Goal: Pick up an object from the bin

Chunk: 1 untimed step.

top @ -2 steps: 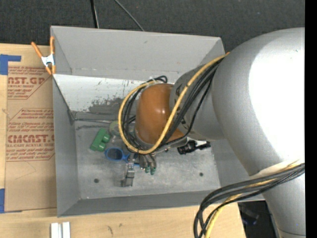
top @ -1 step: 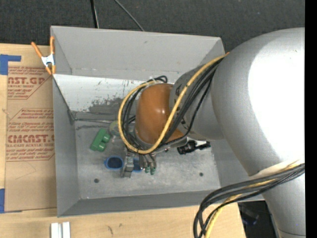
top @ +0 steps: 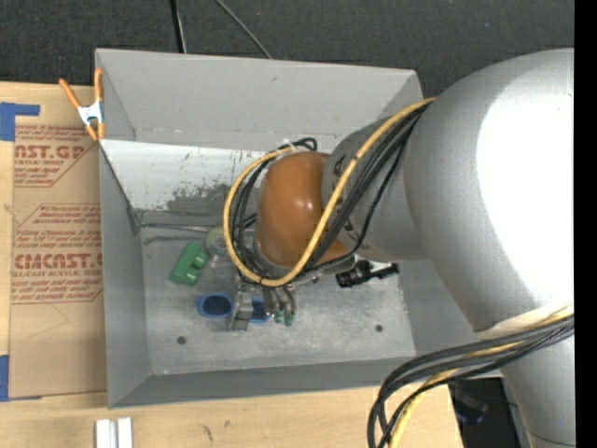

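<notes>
**A:** Where is the gripper?

**B:** The arm (top: 485, 203) comes in from 3 o'clock and bends down into the bin (top: 326, 336). The gripper (top: 266, 308) is low over the bin floor, toward 6 o'clock of the floor's middle. The orange cover (top: 289, 208) on the wrist sits right above it, ringed by yellow and black cables (top: 241, 203).

**A:** Apart or together?

**B:** I cannot tell. The wrist and cables hide most of the gripper, and what pokes out below is too cluttered to read. Nothing can be seen held in it.

**A:** So what is it nearest to?

**B:** A blue oval ring (top: 215, 304) lies flat on the floor just beside it, at its 9 o'clock. Between the ring and the gripper is a small blue-grey piece (top: 244, 314). It is touching or nearly touching the gripper, and I cannot say whether it is a loose thing or part of the tool. A small green bit (top: 287, 317) lies close at the gripper's 4 o'clock.

**A:** And the rest?

**B:** A green block (top: 189, 265) lies tilted on the floor at about 10 o'clock from the gripper, apart from the ring and near the left wall. A black piece (top: 362, 273) lies at about 2 o'clock, close under the arm. The things are scattered singly, not heaped.

**A:** Is the ring touching the block?

**B:** No, there is bare grey floor between them.
</notes>
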Tool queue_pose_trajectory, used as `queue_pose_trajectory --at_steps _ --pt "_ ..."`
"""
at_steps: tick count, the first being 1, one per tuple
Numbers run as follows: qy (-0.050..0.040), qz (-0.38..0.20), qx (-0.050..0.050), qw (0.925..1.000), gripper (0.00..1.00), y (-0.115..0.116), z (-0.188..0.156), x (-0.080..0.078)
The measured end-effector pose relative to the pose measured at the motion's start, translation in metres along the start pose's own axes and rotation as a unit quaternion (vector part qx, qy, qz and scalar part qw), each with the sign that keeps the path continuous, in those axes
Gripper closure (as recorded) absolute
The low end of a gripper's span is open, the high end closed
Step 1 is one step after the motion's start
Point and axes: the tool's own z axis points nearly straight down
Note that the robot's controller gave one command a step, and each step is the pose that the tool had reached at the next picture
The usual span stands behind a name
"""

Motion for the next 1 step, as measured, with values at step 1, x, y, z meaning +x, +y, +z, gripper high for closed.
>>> queue_pose_trajectory --at_steps 1 --pt "-0.0027 -0.001 -0.001 1.0 1.0 0.0015 -0.0676 -0.0012"
